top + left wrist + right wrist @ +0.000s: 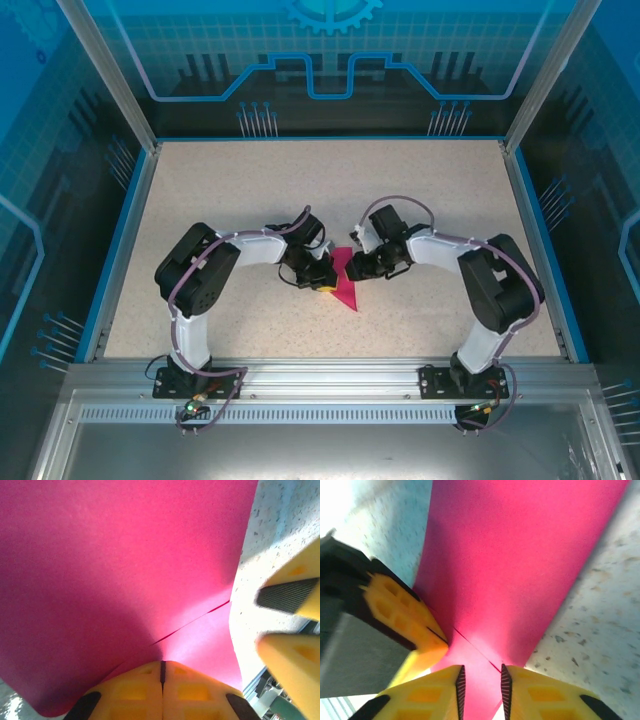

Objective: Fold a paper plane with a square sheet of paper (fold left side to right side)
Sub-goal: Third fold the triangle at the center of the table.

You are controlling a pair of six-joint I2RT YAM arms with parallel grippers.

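Observation:
The magenta-pink sheet of paper lies mid-table, folded into a narrow shape that points toward the near edge. In the left wrist view the paper rises close in front, with a crease running toward the fingertips. My left gripper is shut, pressing down on the paper. Its yellow fingers meet the paper from the left in the right wrist view. My right gripper is open, with nothing between its jaws. The top view shows the left gripper and right gripper on either side of the paper.
The speckled beige table is bordered by a blue rim and transparent blue walls. A metal rail holding both arm bases runs along the near edge. The right gripper's fingers stand close beside the paper's right edge.

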